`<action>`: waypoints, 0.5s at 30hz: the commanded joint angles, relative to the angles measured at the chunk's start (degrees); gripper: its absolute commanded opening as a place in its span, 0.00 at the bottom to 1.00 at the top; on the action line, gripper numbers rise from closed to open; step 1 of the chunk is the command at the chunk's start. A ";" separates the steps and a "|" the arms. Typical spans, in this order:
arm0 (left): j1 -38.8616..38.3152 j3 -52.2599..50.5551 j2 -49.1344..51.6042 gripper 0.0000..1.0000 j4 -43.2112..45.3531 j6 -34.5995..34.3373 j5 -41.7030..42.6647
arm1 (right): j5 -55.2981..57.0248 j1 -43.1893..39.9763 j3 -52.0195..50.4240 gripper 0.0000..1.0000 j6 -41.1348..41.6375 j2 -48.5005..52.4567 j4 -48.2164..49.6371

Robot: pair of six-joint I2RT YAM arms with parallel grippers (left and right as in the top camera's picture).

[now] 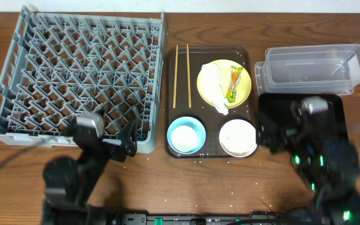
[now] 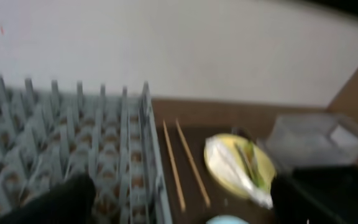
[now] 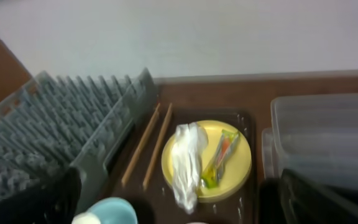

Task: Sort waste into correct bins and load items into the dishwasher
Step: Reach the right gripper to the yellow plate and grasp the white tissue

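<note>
On my screen, a crumpled napkin (image 1: 212, 87) and wrapper (image 1: 234, 83) lie on the yellow plate (image 1: 245, 92), chopsticks (image 1: 175, 75) beside it; blue bowl (image 1: 186, 135), white bowl (image 1: 237, 137) nearby; grey rack (image 1: 74, 69) left, clear tub (image 1: 311, 67), black tray (image 1: 272, 104) right.

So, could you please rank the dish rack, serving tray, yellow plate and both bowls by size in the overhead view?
1. grey dish rack
2. dark brown serving tray
3. yellow plate
4. light blue bowl and white bowl: too alike to rank.

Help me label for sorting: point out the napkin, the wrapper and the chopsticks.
napkin (image 1: 212, 86), overhead view, middle of the crumpled paper.
wrapper (image 1: 232, 84), overhead view, its green-and-orange middle.
chopsticks (image 1: 175, 75), overhead view, midway along the left stick.
</note>
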 commanded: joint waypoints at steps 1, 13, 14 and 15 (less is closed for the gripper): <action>-0.20 12.46 9.53 0.91 -7.50 -0.17 3.52 | -0.87 0.07 12.90 0.99 0.50 12.13 -7.32; -0.20 33.40 28.02 0.91 -27.10 0.85 3.65 | -8.37 0.96 38.73 0.99 -8.09 42.21 -20.06; -0.20 33.40 28.26 0.91 -27.19 0.61 3.74 | -9.60 1.05 38.73 0.99 -8.07 43.30 -18.99; -0.20 33.40 28.35 0.91 -27.54 -0.20 4.31 | -10.58 1.36 38.73 0.96 -8.07 44.74 -17.97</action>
